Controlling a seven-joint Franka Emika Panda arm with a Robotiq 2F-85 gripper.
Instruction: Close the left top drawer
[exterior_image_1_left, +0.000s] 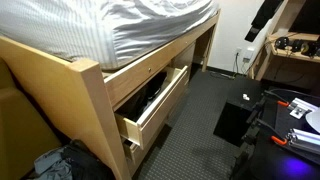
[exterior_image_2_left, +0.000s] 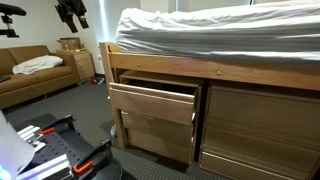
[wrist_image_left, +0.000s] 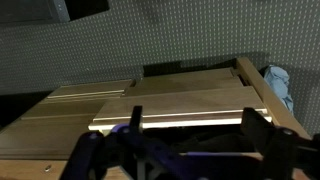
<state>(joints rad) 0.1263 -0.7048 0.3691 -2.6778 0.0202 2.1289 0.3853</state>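
The left top drawer (exterior_image_1_left: 152, 108) is pulled well out from under the bed, and dark contents show inside it. In an exterior view its plain light-wood front (exterior_image_2_left: 152, 102) juts past the drawers below. In the wrist view its front edge (wrist_image_left: 170, 121) runs across the middle, with the dark inside below. My gripper (wrist_image_left: 197, 130) is open and empty, with one dark finger at each side of the picture. In both exterior views it (exterior_image_1_left: 262, 17) (exterior_image_2_left: 70, 11) hangs high and well away from the drawer, touching nothing.
The bed, with a striped mattress (exterior_image_1_left: 130, 25), sits over the drawers. A lower drawer front (exterior_image_2_left: 155, 137) lies beneath and wider fronts (exterior_image_2_left: 262, 122) beside. A pile of clothes (exterior_image_1_left: 58, 165) lies by the bed post. A black box (exterior_image_1_left: 240, 118) is on the carpet. A brown couch (exterior_image_2_left: 30, 78) stands behind.
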